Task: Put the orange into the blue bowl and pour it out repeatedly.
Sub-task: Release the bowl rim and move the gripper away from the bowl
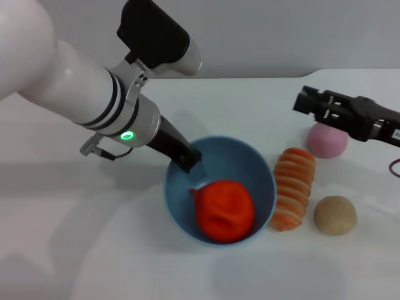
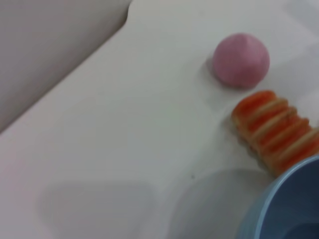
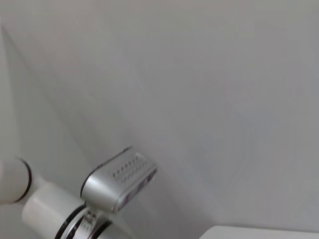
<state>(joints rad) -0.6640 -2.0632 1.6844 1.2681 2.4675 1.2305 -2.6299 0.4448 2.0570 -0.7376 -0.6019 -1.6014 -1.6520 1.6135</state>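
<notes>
In the head view the orange (image 1: 224, 210) lies inside the blue bowl (image 1: 250, 159), low in the centre of the frame, resting against the bowl's near wall, so the loading half of the cycle looks done. The left gripper (image 1: 186, 156) reaches down from the upper left and meets the bowl at its far-left rim; its dark tip sits right at the edge, seemingly clamped on the rim, though how wide its claw stands cannot be told from here. That hold at the rim makes sense as the way to lower the bowl to the table and let go, which I judge to be the next step. The left wrist view shows only a slice of the bowl at lower right, with the striped bread roll (image 2: 277, 130) beside it and a pink ball (image 2: 241, 60) farther off. The right gripper (image 1: 307, 101) hovers at the right edge of the head view above the pink ball, away from the work, apparently parked; its claw state cannot be read either. A tan ball (image 1: 335, 214) sits just right of the roll on the white table (image 1: 94, 250).
</notes>
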